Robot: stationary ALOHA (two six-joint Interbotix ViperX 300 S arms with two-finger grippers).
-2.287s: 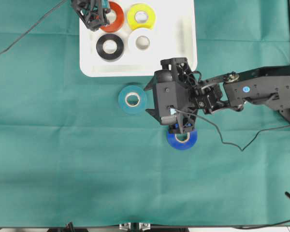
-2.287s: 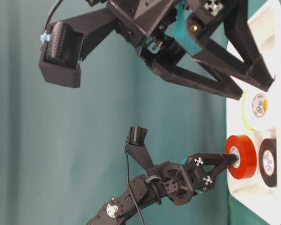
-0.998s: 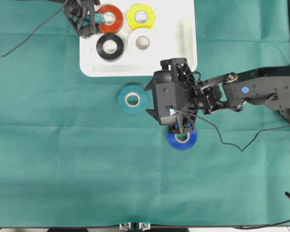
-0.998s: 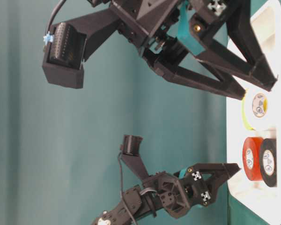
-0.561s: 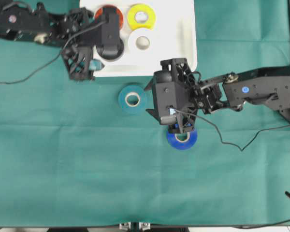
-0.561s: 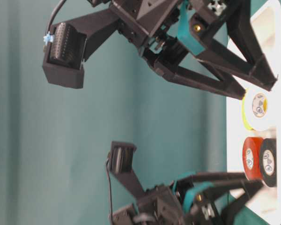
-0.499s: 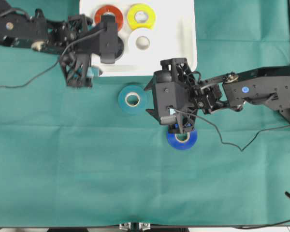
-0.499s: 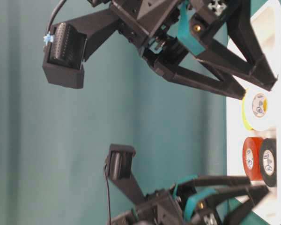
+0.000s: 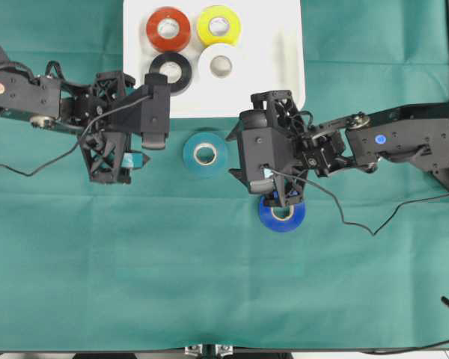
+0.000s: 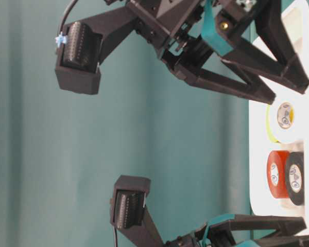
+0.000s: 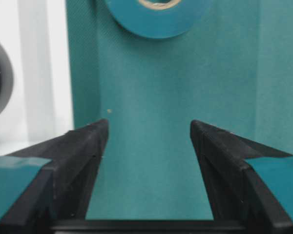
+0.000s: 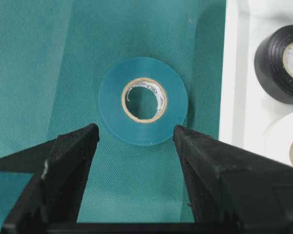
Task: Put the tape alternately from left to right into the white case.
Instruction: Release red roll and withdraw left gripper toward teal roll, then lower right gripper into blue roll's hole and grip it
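A: Quick one. Which step is this?

B: Four rolls sit in the white case (image 9: 284, 67): red tape (image 9: 168, 28), yellow tape (image 9: 218, 25), black tape (image 9: 171, 72), white tape (image 9: 221, 66). Two are left on the table (image 9: 209, 284): teal tape (image 9: 205, 154) just below the case rim, blue tape (image 9: 282, 212) lower right. So I'd call it the fifth pick.

A: Left side first?

B: Left pincer (image 9: 138, 158) is spread wide with nothing in it, beside the case's lower left corner. Its wrist view shows the teal roll ahead of the open jaws, not between them.

A: And the right?

B: Right pincer (image 12: 136, 134) is also spread and holding nothing. In its wrist view the jaws straddle the teal roll's near edge; I can't tell whether they touch it. The blue roll lies partly under that arm.

A: Next move?

B: My guess: one arm commits to teal and the other backs off, as both aim at it. Then descend, pinch across the ring and lift over the rim.

A: Orientation of the rolls?

B: All flat, holes facing up. Round, so there's no long axis; any grasp angle works.
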